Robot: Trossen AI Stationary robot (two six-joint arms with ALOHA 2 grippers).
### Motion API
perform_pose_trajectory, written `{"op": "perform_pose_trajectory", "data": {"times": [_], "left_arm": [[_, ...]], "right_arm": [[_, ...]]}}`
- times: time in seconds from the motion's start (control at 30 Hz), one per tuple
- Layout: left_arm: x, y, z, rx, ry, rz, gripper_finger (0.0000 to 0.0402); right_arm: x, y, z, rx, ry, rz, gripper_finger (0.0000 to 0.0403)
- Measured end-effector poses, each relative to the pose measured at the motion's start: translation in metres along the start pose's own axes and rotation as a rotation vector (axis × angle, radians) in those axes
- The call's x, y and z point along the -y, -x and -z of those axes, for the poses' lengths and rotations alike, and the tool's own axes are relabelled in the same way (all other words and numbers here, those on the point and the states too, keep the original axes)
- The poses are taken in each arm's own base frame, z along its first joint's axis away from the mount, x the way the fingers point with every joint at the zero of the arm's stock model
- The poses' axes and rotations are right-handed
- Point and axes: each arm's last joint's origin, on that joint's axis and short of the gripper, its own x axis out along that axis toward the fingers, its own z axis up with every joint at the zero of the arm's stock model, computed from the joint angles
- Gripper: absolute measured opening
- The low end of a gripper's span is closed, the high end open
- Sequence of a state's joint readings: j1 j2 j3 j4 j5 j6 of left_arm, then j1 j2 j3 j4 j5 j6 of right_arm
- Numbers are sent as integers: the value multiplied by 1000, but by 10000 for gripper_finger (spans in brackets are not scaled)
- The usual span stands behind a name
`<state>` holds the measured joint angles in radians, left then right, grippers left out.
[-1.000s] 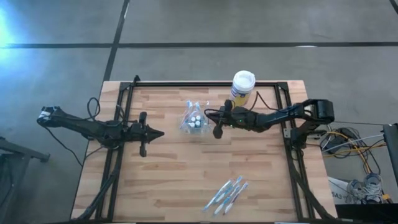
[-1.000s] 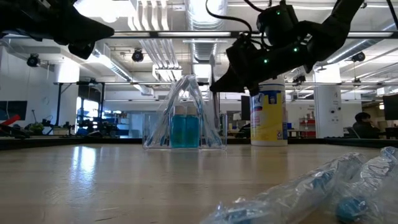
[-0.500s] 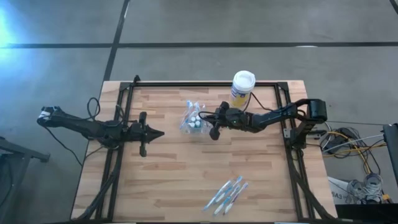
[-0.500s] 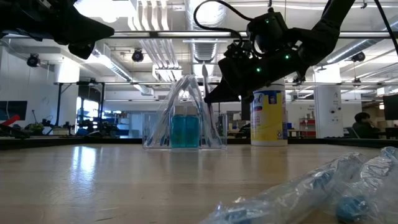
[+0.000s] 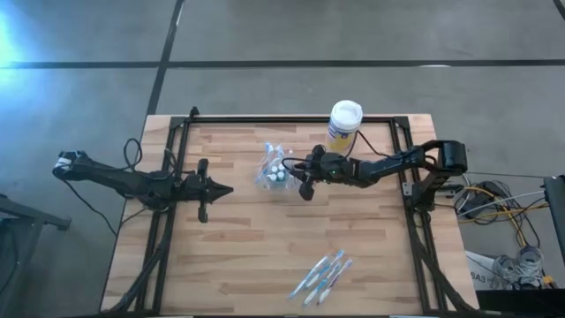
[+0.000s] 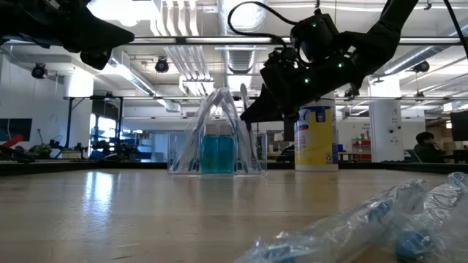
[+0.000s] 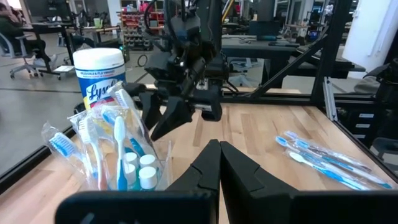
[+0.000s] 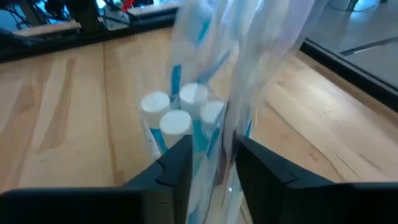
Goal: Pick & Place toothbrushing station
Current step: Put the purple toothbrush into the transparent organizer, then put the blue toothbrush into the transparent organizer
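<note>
The toothbrushing station, a small clear plastic holder (image 5: 275, 168) of wrapped brushes, stands mid-desk toward the far edge; I judge it light and slippery (grip low). Right end effector (image 5: 298, 180) apart beside it; left end effector (image 5: 221, 188) together.

Overhead light: bright ceiling strips (image 6: 183, 44) glare in the low view, silhouetting the arms.
Floor: a pale blue-white flare at the high view's left edge.
Worktop (image 5: 247, 238): evenly lit, shadows faint; soft sheen in the low view.
Foreground: wrapped toothbrushes (image 6: 380, 219) out of focus.
Right wrist view: close, blurred throughout.
</note>
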<state>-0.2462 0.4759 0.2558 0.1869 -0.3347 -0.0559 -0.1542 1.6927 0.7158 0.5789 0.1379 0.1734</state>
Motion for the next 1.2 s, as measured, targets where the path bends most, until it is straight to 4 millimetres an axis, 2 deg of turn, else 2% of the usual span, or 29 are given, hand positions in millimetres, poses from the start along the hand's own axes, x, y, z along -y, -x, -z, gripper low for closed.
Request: {"op": "perform_pose_trajectory", "data": {"times": [0.23,0.37,0.53,0.7,0.9,1.07,1.2], "left_arm": [[0,0,0,0,5,0,7],[0,0,0,-1,5,0,7],[0,0,0,-2,7,0,7],[0,0,0,-3,8,0,7],[0,0,0,-3,8,0,7],[1,0,1,-8,15,32,7],[1,0,1,-8,14,32,7]], "right_arm": [[-1,14,-15,19,-4,-4,164],[-2,32,-32,61,40,-15,176],[-21,73,-58,199,157,-129,166],[-36,124,-71,345,211,-281,111],[-29,178,-61,436,218,-377,17],[-13,208,-35,493,164,-452,11],[-3,221,-12,527,115,-468,8]]}}
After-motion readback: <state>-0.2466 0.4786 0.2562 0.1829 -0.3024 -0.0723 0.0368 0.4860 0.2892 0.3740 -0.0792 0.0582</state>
